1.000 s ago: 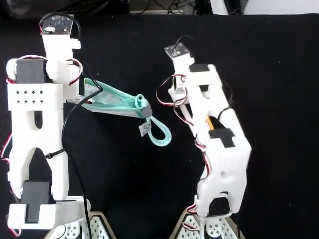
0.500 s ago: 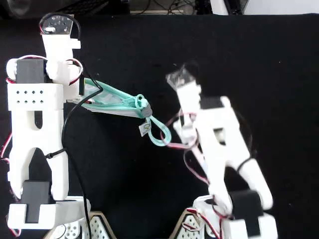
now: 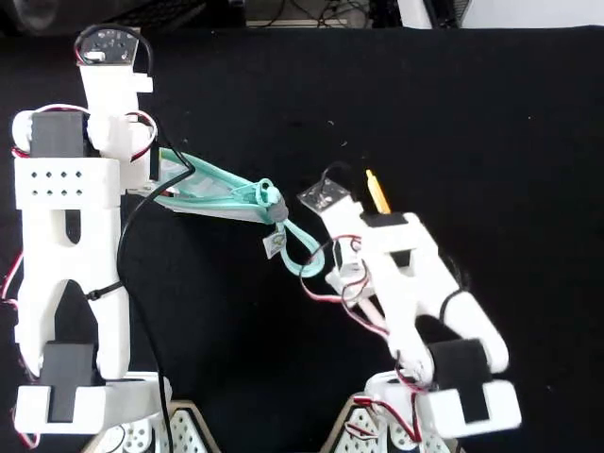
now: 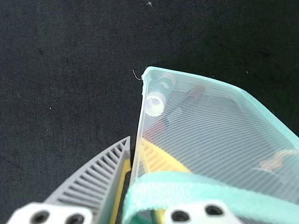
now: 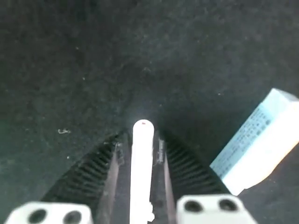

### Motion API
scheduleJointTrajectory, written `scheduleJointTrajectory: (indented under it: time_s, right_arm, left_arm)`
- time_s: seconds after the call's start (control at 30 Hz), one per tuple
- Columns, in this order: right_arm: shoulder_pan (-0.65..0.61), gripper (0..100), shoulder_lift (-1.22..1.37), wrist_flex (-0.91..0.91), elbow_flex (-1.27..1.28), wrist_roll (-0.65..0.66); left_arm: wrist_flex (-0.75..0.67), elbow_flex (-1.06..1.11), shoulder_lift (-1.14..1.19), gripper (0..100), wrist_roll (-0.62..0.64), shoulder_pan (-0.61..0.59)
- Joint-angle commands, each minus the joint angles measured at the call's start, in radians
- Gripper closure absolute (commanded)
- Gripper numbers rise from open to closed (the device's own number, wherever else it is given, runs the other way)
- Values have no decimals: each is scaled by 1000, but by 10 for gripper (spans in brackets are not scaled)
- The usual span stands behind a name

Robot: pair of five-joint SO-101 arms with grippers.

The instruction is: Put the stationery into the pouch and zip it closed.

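- Black cloth covers the worktop (image 3: 491,113). From above, the left arm (image 3: 66,236) stands at the left side with the pouch (image 3: 212,193) at its front end. The pouch is clear with mint trim.
- A mint loop (image 3: 304,253) on the pouch's end lies toward the right arm (image 3: 415,283). Just beside that arm's front end, the yellow tip of a pen (image 3: 377,192) pokes out.
- From the left wrist, the left claw (image 4: 135,158) is clamped on the pouch's edge. Small things show through the clear wall, too unclear to name.
- From the right wrist, the right claw (image 5: 141,135) is part open around a pale stick, probably that same pen. A pale blue block (image 5: 259,142) lies on the worktop near the claw, not touching it.
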Motion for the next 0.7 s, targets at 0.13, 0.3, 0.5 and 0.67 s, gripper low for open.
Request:
scheduleJointTrajectory:
  time_s: [0.13, 0.3, 0.5, 0.67]
  right_arm:
    - [-6, 884, 94, 51, -79, 9]
    - [-6, 906, 128, 51, -76, 9]
    - [-5, 987, 148, 69, -77, 8]
    - [0, 987, 73, 66, -82, 2]
  left_arm:
    - [-5, 7, 8, 970, 3, -7]
    - [-5, 7, 8, 970, 3, -7]
    - [-5, 7, 8, 970, 3, -7]
    - [-5, 7, 8, 970, 3, -7]
